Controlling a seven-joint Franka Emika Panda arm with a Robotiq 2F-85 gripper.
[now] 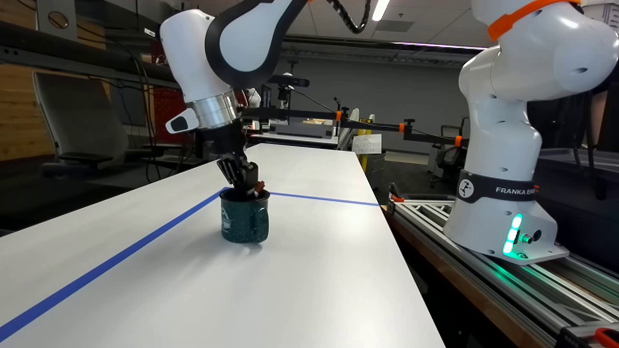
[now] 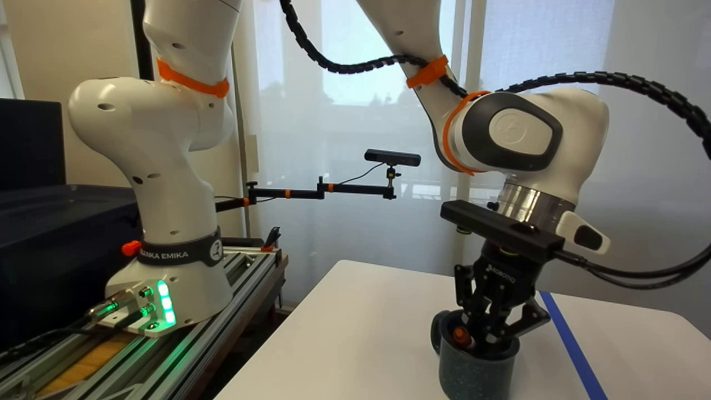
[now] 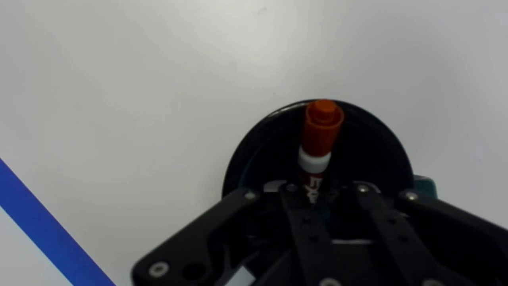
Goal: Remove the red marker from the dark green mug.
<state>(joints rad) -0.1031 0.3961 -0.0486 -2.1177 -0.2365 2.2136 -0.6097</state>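
The dark green mug (image 1: pixel 239 222) stands upright on the white table; it also shows in an exterior view (image 2: pixel 477 372) and in the wrist view (image 3: pixel 238 159). The red marker (image 3: pixel 320 135), with an orange-red cap, white ring and red label, leans in the mug with its cap near the rim. Its cap shows in both exterior views (image 1: pixel 260 186) (image 2: pixel 461 336). My gripper (image 3: pixel 327 194) reaches down into the mug, its fingers close together on both sides of the marker's body, apparently shut on it. The fingertips and the marker's lower end are hidden in the dark interior.
The white table (image 1: pixel 309 280) carries blue tape lines (image 1: pixel 121 251) beside and behind the mug. The mug's handle (image 1: pixel 261 224) sticks out close to the gripper. The table's edge faces the robot base (image 1: pixel 503 227). A camera bar (image 2: pixel 500 230) sits above my gripper.
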